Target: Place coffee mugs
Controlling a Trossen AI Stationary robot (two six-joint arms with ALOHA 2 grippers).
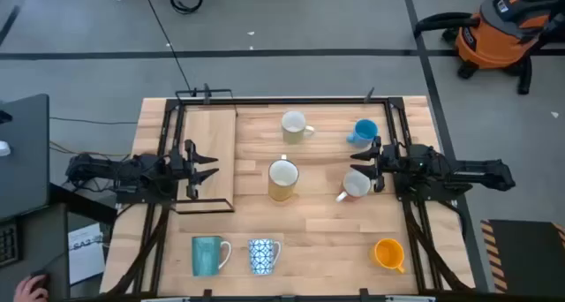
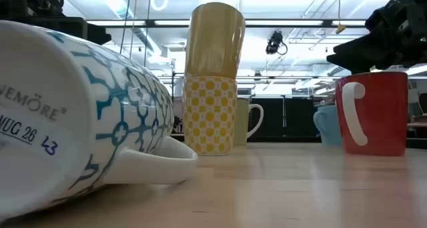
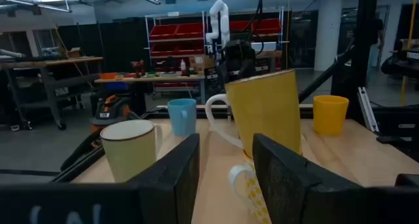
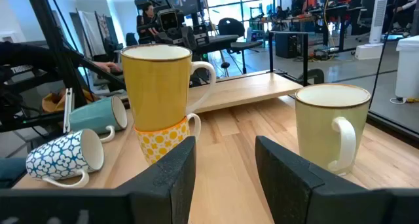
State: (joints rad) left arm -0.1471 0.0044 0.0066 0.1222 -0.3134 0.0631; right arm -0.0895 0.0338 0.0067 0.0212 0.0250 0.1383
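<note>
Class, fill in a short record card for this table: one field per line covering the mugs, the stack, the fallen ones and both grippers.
mugs: eight on the wooden table
stack: yellow mug upright on a yellow dotted mug
on their sides: teal mug, blue-and-white mug
orange mug: near right corner
left gripper: open, empty, left of the stack
right gripper: open, between red mug and light blue mug

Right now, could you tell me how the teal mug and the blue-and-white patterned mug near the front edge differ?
The teal mug is a plain solid colour; the blue-and-white patterned mug carries a blue lattice on white. The teal mug lies nearer the left arm's side, the patterned one nearer the middle. Both lie tipped on their sides, and each has a handle.
</note>
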